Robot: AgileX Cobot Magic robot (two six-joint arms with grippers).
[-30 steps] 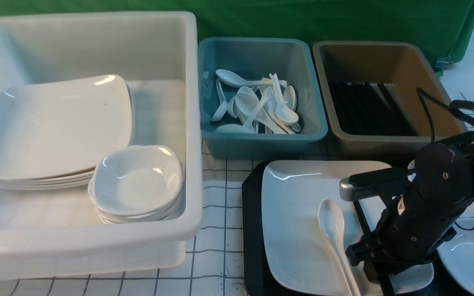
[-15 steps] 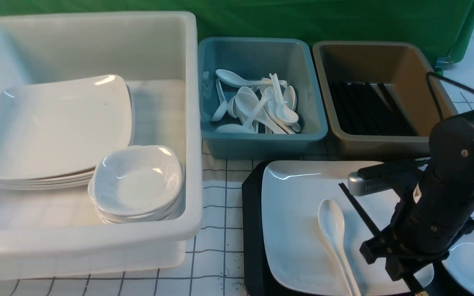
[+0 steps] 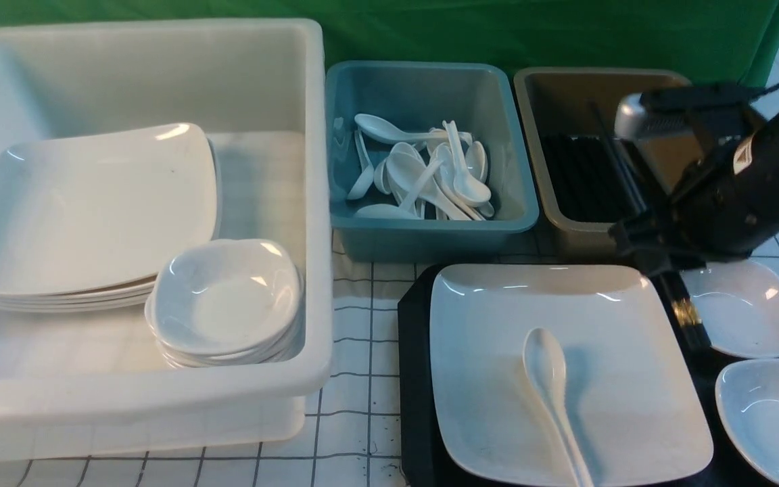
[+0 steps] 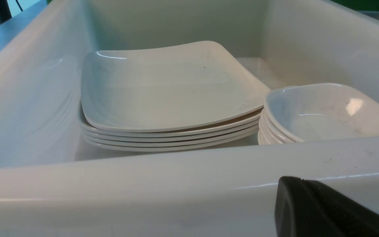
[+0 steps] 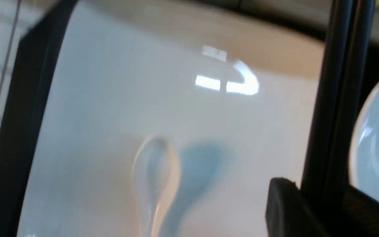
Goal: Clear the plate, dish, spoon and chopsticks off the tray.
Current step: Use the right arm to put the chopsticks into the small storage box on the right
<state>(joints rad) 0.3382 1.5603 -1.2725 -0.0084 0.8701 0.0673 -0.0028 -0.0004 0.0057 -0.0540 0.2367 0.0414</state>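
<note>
Glossy white fills the front view: the plate (image 3: 619,379), square with rounded corners and a shallow upturned rim, lies on the black tray (image 3: 413,379). The spoon (image 3: 546,368) rests on the plate, its deep oval bowl pointing away from the robot. At the tray's right side lie a small dish (image 3: 744,308) and a second small dish (image 3: 771,416), both rounded squares. The right gripper (image 3: 660,260) is clamped on the chopsticks (image 3: 690,314), thin black sticks held tilted above the tray's far right part, their upper ends showing against the brown tub (image 3: 569,233), where more black sticks lie. A blue tub (image 3: 423,237) holds white spoons, and a big white tub (image 3: 159,399) holds stacked plates and dishes. In the left wrist view the tub's smooth wall fills the foreground and the left gripper (image 4: 308,204), matte black, is closed up near it. The right wrist view is blurred: the chopsticks run straight past a dark finger (image 5: 285,210), above the plate's edge, with the spoon pale below.
</note>
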